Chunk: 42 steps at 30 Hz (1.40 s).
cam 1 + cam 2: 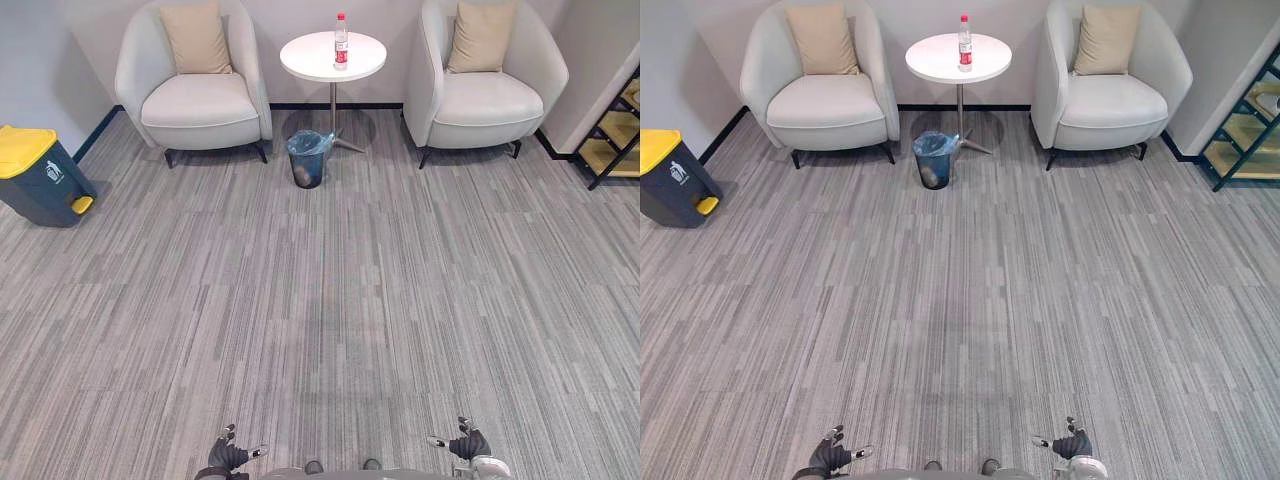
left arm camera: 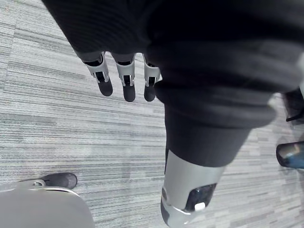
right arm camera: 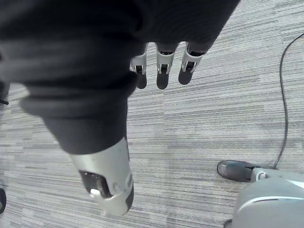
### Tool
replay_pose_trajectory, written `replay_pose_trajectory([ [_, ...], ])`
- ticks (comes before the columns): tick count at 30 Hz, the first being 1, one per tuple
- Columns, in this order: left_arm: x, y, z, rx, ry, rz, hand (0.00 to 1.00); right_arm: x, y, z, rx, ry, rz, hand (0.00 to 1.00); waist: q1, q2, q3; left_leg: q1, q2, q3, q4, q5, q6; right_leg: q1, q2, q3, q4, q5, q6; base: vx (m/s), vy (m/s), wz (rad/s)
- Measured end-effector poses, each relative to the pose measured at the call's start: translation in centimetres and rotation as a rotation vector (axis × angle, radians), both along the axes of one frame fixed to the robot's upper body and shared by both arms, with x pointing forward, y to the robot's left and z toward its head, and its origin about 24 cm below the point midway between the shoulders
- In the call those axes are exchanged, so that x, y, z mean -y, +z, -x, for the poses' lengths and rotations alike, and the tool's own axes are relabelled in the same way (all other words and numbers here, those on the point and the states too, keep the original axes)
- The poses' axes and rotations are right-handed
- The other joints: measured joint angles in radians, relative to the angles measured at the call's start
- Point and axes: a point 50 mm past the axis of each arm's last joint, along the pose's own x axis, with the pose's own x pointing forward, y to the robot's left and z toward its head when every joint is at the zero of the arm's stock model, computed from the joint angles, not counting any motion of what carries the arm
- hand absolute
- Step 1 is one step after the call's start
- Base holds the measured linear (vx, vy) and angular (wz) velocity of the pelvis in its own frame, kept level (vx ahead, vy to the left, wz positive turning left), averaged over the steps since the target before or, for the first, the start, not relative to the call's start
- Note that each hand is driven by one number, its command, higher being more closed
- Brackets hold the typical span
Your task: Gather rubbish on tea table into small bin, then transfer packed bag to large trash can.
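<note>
Walk-up to bottle (image 1: 341, 40) on tea table (image 1: 305, 57), far ahead of left hand (image 2: 124, 78) & right hand (image 3: 162, 71) w/ fingers straight, empty, is being called for.

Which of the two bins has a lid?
The large dark trash can at the far left, with its yellow lid; the small bin beside the tea table is open and lined with a blue bag.

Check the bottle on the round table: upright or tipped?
Upright: the bottle stands on its base on the white table, red cap on top.
</note>
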Motion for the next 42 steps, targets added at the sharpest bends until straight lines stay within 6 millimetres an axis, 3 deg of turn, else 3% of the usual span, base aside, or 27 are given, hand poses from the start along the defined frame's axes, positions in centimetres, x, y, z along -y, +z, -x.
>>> replay_pose_trajectory([
  [24,0.0,0.0,0.1,0.000,0.008,0.004,0.00,1.4,0.6,-0.6,0.026,-0.006,0.031,0.00,-0.001,0.001,0.006,0.017,0.000,0.003,0.000,-0.006,-0.010,0.008,-0.001,0.001,0.013,-0.002,0.003,-0.02,-0.009,0.00],
  [32,-0.5,0.1,0.1,-0.004,-0.012,-0.001,0.00,1.7,0.7,-0.6,0.025,0.008,0.025,0.00,-0.001,0.002,0.007,0.013,0.001,0.027,-0.020,-0.006,-0.009,0.000,0.003,0.007,-0.007,0.014,-0.022,-0.01,-0.003,-0.03],
  [41,-0.5,0.1,0.1,-0.005,-0.015,-0.001,0.00,1.7,0.7,-0.6,0.021,0.010,0.025,0.00,0.000,0.001,0.007,0.008,0.002,0.061,-0.031,-0.007,-0.008,-0.020,0.006,0.032,-0.016,0.016,-0.025,-0.01,-0.017,-0.09],
  [42,-0.5,0.1,0.0,-0.002,-0.016,-0.001,0.00,1.7,0.8,-0.9,0.028,0.012,0.026,0.00,0.000,0.002,0.007,-0.004,0.005,0.078,-0.028,-0.016,0.004,-0.036,0.010,0.044,-0.016,0.016,-0.026,0.02,-0.023,-0.29],
])
